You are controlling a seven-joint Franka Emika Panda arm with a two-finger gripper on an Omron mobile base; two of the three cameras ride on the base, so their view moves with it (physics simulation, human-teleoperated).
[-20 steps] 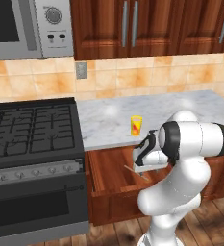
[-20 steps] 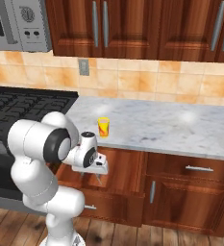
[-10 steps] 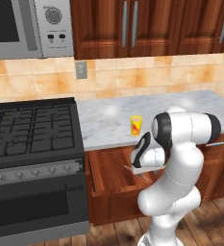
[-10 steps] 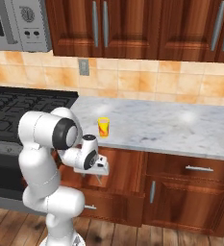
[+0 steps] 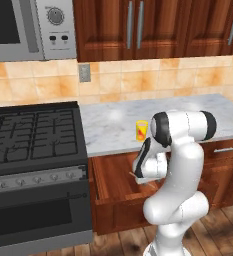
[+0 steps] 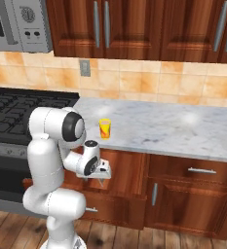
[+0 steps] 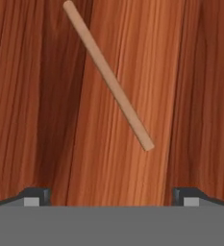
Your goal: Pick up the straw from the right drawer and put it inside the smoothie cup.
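The right drawer (image 5: 110, 172) is pulled open below the marble counter. On its wooden floor the straw (image 7: 108, 77) lies flat as a thin tan stick, slanting from upper left to lower right in the hand view. My gripper (image 7: 111, 197) hangs just above it, open and empty, and the straw's lower end falls between the widely spread fingertips (image 7: 34, 196). In the base views the gripper (image 5: 147, 178) (image 6: 101, 175) points down into the drawer (image 6: 127, 170). The smoothie cup (image 5: 141, 130) (image 6: 104, 129), yellow with an orange-red mark, stands upright on the counter right behind the drawer.
A black stove (image 5: 33, 135) with an oven door below borders the drawer on the left. A closed drawer with a silver handle (image 6: 201, 170) sits to the right. Wall cabinets hang above the marble counter (image 6: 183, 131), and a microwave above the stove.
The arm's upper links have swung over to the left. The hand has sunk slightly down and left over the open drawer. The jaws have stayed wide apart.
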